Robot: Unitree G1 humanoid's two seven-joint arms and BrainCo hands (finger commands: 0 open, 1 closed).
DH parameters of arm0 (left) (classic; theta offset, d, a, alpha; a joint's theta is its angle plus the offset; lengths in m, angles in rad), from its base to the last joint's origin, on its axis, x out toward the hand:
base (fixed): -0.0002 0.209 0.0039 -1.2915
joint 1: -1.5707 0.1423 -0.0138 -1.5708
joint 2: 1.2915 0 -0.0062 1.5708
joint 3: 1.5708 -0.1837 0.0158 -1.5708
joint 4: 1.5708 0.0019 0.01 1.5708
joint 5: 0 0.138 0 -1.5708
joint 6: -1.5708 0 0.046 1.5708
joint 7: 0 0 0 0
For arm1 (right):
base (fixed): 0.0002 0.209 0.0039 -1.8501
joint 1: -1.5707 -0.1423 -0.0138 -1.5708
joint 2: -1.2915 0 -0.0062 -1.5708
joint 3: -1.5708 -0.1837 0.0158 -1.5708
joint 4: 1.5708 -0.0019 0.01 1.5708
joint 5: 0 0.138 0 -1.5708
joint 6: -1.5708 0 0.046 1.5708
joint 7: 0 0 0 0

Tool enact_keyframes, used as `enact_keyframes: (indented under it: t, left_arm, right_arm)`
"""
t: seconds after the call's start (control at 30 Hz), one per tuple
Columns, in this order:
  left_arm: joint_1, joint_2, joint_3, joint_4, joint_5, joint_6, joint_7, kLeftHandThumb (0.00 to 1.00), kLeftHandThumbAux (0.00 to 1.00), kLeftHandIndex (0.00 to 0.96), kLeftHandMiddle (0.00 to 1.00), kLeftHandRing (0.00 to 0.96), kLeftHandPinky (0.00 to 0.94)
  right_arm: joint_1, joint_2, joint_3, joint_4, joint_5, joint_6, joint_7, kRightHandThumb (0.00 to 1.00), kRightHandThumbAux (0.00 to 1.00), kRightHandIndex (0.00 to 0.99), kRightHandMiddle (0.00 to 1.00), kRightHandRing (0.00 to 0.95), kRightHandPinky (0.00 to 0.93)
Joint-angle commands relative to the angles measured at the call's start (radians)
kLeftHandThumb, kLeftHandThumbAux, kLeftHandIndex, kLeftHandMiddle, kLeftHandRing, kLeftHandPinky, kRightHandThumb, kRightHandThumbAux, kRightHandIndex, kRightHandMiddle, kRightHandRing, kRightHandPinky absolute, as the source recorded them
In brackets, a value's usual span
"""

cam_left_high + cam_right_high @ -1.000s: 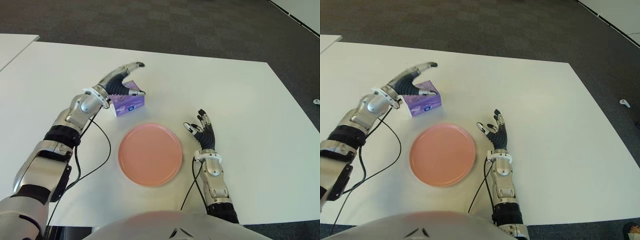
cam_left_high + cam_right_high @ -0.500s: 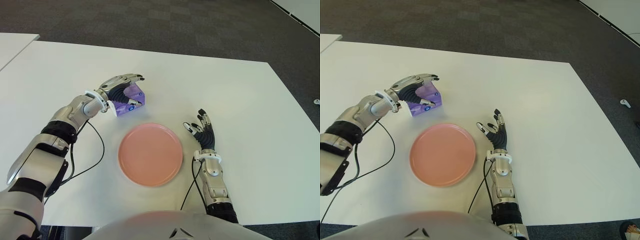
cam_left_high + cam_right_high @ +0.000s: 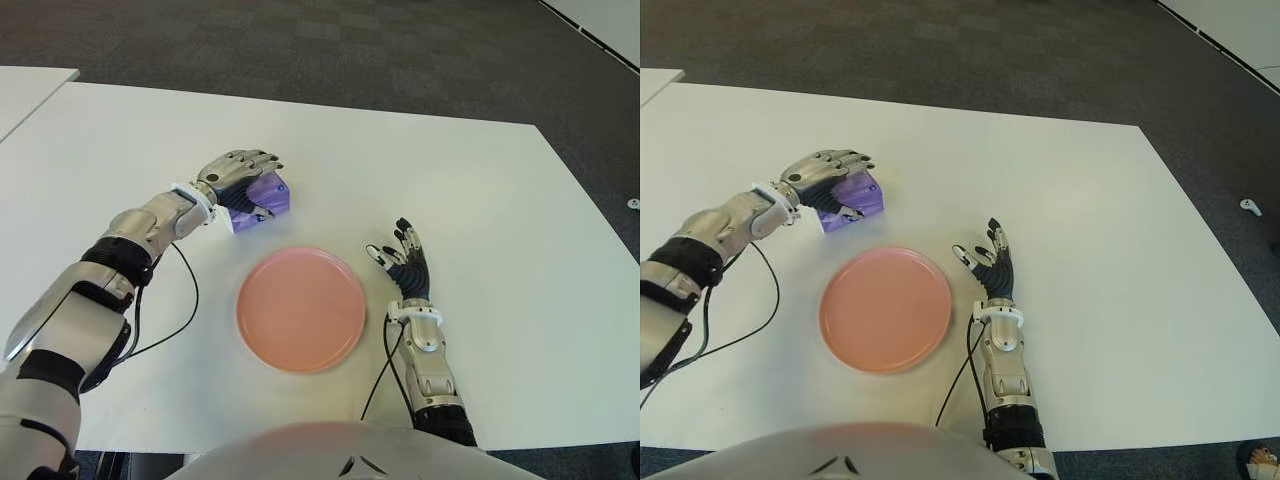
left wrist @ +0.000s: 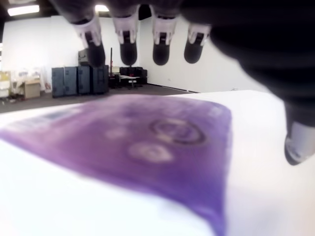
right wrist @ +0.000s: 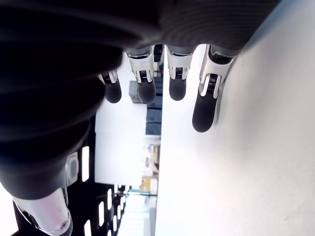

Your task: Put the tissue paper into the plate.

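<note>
A purple tissue pack [image 3: 274,193] lies on the white table [image 3: 480,190], just beyond the left rim of the round pink plate [image 3: 300,309]. My left hand [image 3: 246,180] is arched over the pack, with the fingers across its top and the thumb at its near side. In the left wrist view the fingertips [image 4: 129,51] hover above the pack [image 4: 147,142] with a gap showing, so the hand is open around it. My right hand [image 3: 403,262] shows to the right of the plate, fingers spread and holding nothing.
A black cable [image 3: 170,320] trails from my left forearm over the table left of the plate. Dark carpet lies beyond the table's far edge [image 3: 300,95]. A second white table corner [image 3: 30,85] shows at the far left.
My left hand has come down over the tissue pack and has turned, with its fingers still spread wide. The pack, the plate and my right hand have stayed put.
</note>
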Motion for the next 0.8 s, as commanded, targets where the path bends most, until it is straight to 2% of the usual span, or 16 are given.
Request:
enact_keyframes:
  t: [0.03,0.37,0.8]
  left_arm:
    - [-0.016,0.009,-0.05,0.017,0.077,0.062,0.092,0.0,0.436,0.0,0.0,0.0,0.0]
    - [-0.053,0.008,-0.115,0.078,0.16,0.173,0.284,0.0,0.395,0.0,0.0,0.0,0.0]
    - [-0.067,0.005,-0.146,0.095,0.166,0.232,0.363,0.0,0.375,0.0,0.0,0.0,0.0]
  right_arm:
    - [0.068,0.005,0.012,0.11,0.001,0.098,0.019,0.072,0.728,0.0,0.0,0.0,0.0]
    - [0.065,-0.005,0.016,0.119,-0.005,0.094,0.02,0.063,0.733,0.0,0.0,0.0,0.0]
    - [0.062,-0.019,0.016,0.126,0.01,0.093,0.037,0.042,0.74,0.0,0.0,0.0,0.0]
